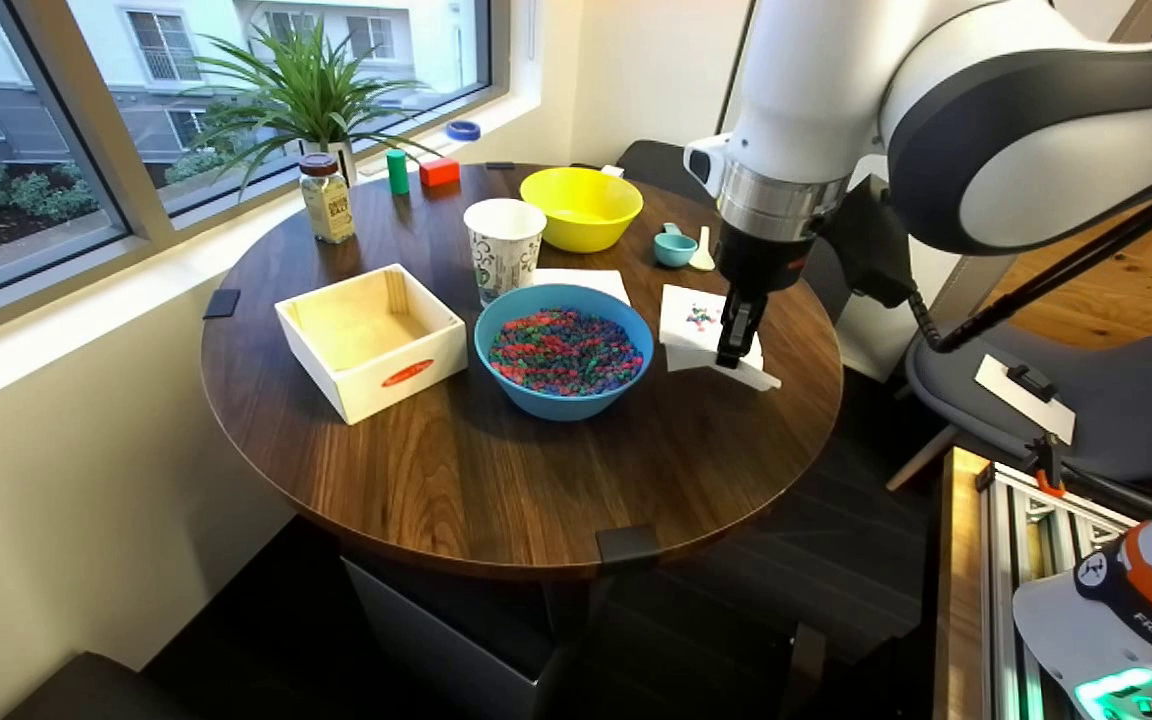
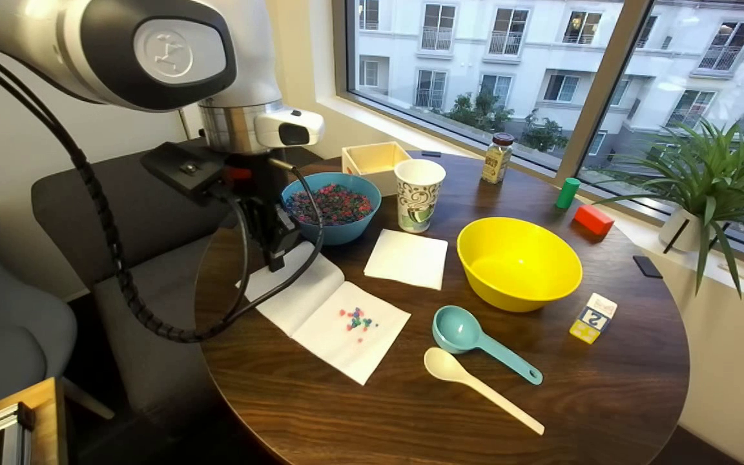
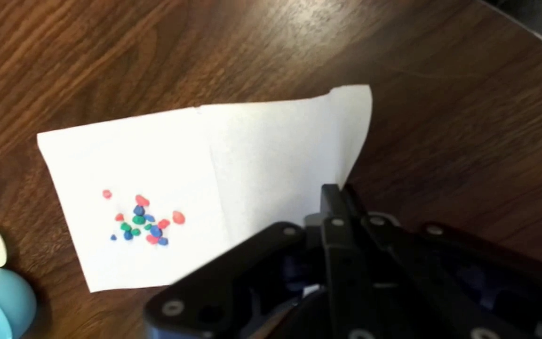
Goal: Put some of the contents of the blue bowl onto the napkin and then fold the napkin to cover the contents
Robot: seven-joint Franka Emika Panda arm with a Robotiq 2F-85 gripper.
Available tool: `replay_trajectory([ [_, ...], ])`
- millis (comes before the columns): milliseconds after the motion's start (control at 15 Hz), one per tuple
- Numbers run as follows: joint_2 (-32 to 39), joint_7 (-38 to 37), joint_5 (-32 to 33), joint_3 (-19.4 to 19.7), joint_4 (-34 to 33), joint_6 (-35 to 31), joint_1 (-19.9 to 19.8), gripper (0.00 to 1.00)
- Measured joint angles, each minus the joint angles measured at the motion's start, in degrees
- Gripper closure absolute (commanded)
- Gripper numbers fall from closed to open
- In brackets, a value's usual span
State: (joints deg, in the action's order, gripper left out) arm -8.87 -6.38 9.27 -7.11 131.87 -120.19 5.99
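Observation:
The napkin lies unfolded on the dark round table, with a crease across its middle. A small pile of red, blue and green pieces sits on one half of it. My gripper is shut on the outer edge of the other half, and that edge curls up beside the fingertips. In an exterior view the gripper points down at this edge, near the blue bowl. Many more of the contents fill the blue bowl, as both exterior views show.
A folded white sheet lies between the paper cup and the yellow bowl. Near the napkin are a teal scoop and a cream spoon. A wooden box stands beside the blue bowl.

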Motion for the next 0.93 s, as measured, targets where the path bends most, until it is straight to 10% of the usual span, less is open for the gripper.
replay_trajectory([
  [933,-2.26,-3.82,4.02,2.83,0.27,-0.02,-5.19,1.00],
])
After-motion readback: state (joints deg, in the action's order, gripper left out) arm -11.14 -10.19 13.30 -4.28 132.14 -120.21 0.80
